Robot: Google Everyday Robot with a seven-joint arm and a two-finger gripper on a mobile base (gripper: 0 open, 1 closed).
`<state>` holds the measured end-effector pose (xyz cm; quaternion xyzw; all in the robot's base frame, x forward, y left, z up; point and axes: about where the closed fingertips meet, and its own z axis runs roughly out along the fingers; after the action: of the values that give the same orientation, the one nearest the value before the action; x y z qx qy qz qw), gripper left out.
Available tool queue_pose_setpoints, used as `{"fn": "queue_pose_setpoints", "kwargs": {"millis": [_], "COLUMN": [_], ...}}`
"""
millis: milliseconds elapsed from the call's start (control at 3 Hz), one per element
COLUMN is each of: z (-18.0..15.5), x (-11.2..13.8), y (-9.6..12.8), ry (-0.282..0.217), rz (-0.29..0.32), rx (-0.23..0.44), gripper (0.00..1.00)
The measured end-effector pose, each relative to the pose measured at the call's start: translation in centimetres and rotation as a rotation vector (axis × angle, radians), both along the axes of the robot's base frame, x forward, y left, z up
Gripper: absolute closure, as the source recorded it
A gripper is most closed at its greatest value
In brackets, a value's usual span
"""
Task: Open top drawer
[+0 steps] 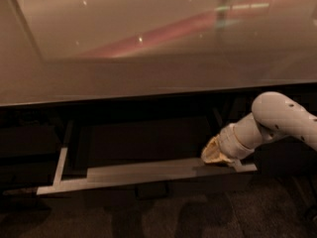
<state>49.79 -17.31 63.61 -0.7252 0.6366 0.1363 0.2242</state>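
Here, the top drawer (pixel 138 173) is shown pulled well out beneath the glossy countertop (pixel 148 68).
The gripper (pixel 214 152) is seen at the drawer's right front corner, apparently resting on the grey rim; whether it is spread or closed cannot be told. The white arm (pixel 277 120) is extended in from the right.

Dim room. Wide glossy tan counter (pixel 148 83) fills the upper half, with a pink-red streak (pixel 163 33) and a few small light spots reflected in it. Dark cabinet (pixel 29 148) below its front edge. Dark speckled floor (pixel 223 214) along the bottom. Gripper (pixel 214 151) sits lower right, below the counter edge.
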Motion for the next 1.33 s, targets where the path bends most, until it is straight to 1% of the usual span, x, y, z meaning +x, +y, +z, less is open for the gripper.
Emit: {"fn": "queue_pose_setpoints", "kwargs": {"millis": [333, 667, 1000, 1333], "z": [-2.3, -1.6, 2.4, 2.4], "x": [-5.1, -5.0, -4.3, -4.3], "y": [-0.2, 0.0, 1.1, 1.1], "ry": [0.022, 0.026, 0.014, 0.014], "rz": [0.034, 0.032, 0.016, 0.016], "rx": [0.014, 0.026, -0.006, -0.006], "gripper": [1.0, 1.0, 1.0, 1.0]}}
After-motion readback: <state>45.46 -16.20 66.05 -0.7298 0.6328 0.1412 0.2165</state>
